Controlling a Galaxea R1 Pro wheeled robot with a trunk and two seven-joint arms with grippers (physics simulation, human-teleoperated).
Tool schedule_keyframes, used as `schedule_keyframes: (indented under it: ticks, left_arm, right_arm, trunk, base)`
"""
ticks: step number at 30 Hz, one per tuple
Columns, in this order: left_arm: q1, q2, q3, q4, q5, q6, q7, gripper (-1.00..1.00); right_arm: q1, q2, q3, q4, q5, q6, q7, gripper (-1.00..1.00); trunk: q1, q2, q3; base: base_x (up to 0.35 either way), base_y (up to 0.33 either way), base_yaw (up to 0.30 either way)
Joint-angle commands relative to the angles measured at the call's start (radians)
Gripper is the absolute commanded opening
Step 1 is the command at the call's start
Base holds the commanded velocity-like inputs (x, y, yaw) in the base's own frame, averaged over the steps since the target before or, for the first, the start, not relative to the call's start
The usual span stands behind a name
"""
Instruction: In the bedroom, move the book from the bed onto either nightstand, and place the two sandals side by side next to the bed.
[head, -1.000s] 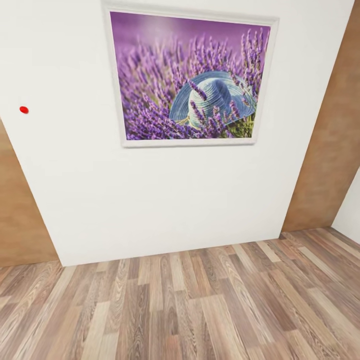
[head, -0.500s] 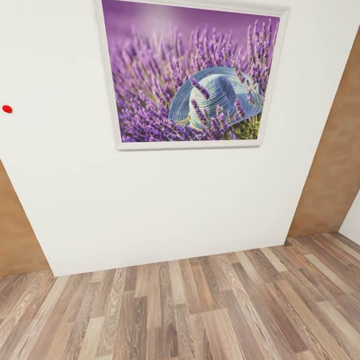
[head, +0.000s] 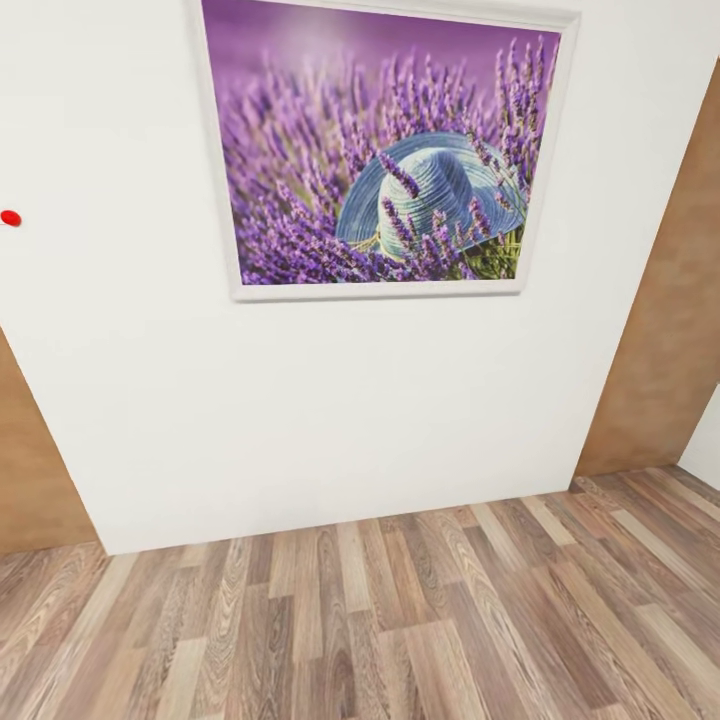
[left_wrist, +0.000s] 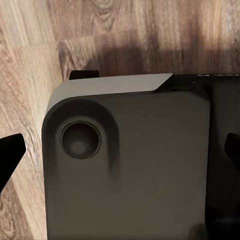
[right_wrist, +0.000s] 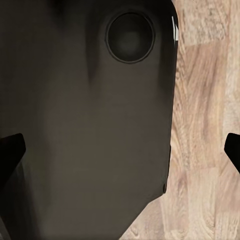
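A framed lavender picture (head: 385, 150) is seen on a white wall (head: 330, 410) above the wood-plank floor (head: 400, 620), while both grippers' fingers (left_wrist: 11, 152) (right_wrist: 11, 150) are spread wide, empty.

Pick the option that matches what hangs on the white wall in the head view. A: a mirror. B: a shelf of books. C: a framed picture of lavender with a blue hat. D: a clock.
C: the framed picture on the white wall shows purple lavender around a blue woven hat.
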Motion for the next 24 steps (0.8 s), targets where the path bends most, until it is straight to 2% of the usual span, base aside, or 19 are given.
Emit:
schedule_keyframes:
  ticks: [1,24]
  left_arm:
    - [0.0,0.0,0.0,-0.001,0.0,-0.002,0.0,1.0]
    - [0.0,0.0,0.0,-0.001,0.0,-0.002,0.0,1.0]
  right_arm:
    - [-0.001,0.0,-0.001,0.001,-0.001,-0.001,0.002,1.0]
    - [-0.001,0.0,-0.001,0.001,0.0,-0.001,0.002,1.0]
  trunk:
    - [0.0,0.0,-0.001]
    - [0.0,0.0,-0.001]
  base:
    - [0.001,0.0,-0.081]
    - [0.016,0.008,-0.185]
